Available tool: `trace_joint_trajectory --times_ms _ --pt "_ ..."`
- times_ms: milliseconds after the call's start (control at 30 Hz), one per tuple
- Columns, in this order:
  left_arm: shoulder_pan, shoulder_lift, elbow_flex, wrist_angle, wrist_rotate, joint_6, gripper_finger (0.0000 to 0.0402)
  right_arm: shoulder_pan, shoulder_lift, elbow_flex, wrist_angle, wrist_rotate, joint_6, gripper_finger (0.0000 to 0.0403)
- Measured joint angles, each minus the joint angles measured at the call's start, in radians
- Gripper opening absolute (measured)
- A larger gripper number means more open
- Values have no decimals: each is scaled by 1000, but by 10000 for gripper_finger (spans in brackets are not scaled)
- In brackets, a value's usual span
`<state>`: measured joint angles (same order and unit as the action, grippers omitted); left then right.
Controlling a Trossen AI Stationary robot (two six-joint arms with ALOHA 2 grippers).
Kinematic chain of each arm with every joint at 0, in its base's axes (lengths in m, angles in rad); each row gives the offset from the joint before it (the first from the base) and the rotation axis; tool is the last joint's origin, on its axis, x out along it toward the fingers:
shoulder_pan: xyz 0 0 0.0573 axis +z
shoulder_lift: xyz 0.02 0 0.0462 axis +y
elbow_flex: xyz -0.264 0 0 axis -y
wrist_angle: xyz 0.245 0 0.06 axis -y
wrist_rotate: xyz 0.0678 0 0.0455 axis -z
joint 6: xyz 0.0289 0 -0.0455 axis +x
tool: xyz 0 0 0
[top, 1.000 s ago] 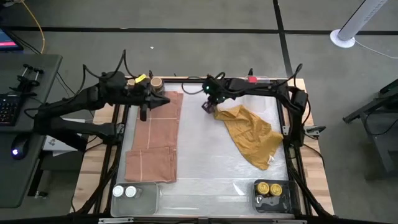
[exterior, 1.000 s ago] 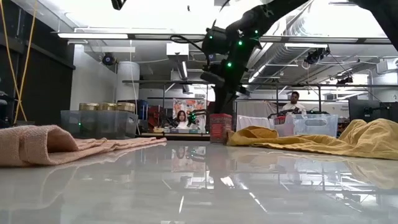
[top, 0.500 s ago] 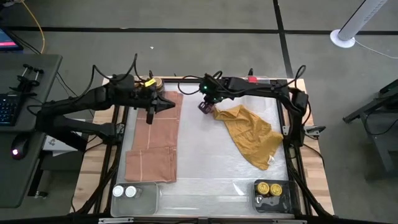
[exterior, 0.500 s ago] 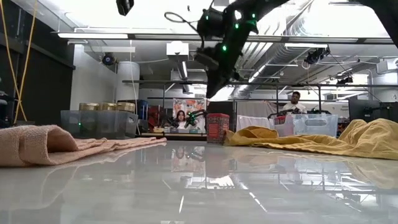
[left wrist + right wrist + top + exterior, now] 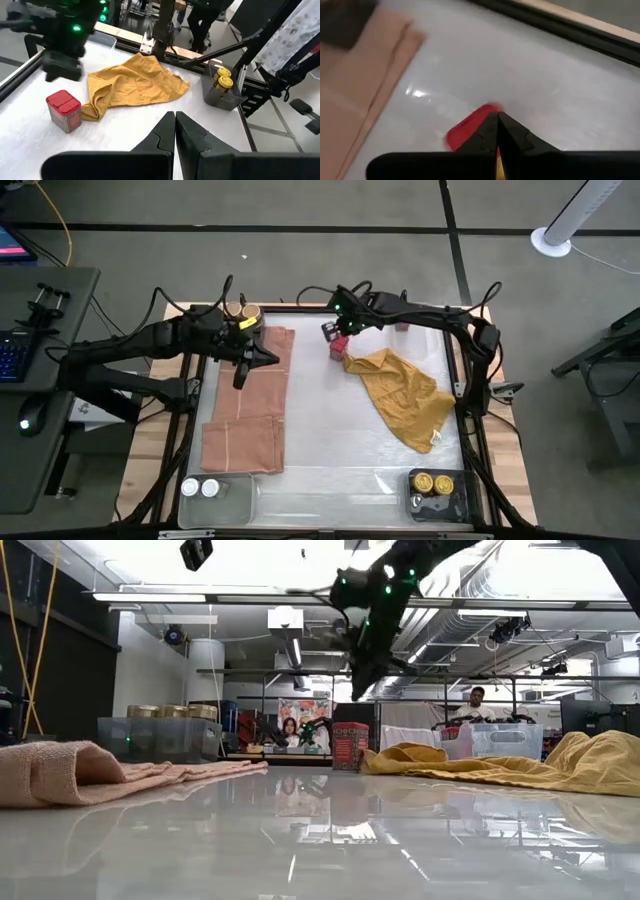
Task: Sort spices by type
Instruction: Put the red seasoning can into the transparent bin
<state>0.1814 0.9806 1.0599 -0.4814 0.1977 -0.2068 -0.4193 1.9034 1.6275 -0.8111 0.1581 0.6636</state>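
Note:
A red-lidded spice jar [image 5: 339, 348] stands upright on the white table, at the far-left tip of the mustard-yellow cloth [image 5: 405, 392]. It also shows in the low view [image 5: 350, 747], the left wrist view [image 5: 64, 110] and the right wrist view [image 5: 470, 129]. My right gripper [image 5: 334, 335] hangs shut just above it, with a clear gap below its tips [image 5: 357, 698]. My left gripper [image 5: 268, 357] is shut and in the air over the tan cloth [image 5: 248, 405], pointing toward the jar [image 5: 175, 120].
A clear tray with tan-lidded jars [image 5: 250, 313] stands at the far left. A tray with white-lidded jars [image 5: 200, 488] is at the near left, and one with yellow-lidded jars [image 5: 435, 483] at the near right. People show in the room beyond [image 5: 474, 697].
My right gripper has risen from just over the red-lidded jar and rolled about its own line, staying shut. The jar stands where it was. My left gripper has tipped a little downward over the tan cloth.

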Motion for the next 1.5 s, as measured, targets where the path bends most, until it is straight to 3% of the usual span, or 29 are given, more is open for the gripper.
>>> trace_joint_trajectory --times_ms 267,667,833,1033,1300,1500 --pt "-20 21 -1 -46 -8 -9 0 -50 2 -86 50 21 161 0" --pt "-95 100 -1 -98 -62 10 0 -39 7 -213 252 24 240 0" --pt "-122 145 -1 -98 -64 8 0 -24 19 -219 254 21 224 0" --pt "-156 172 -1 -100 -64 2 0 53 15 -219 188 -68 169 0" --pt "-171 161 0 -117 -62 -1 0 258 -3 -220 129 -175 83 0" --pt "-171 152 0 -164 -62 8 0 351 -63 -220 133 -126 -20 0"
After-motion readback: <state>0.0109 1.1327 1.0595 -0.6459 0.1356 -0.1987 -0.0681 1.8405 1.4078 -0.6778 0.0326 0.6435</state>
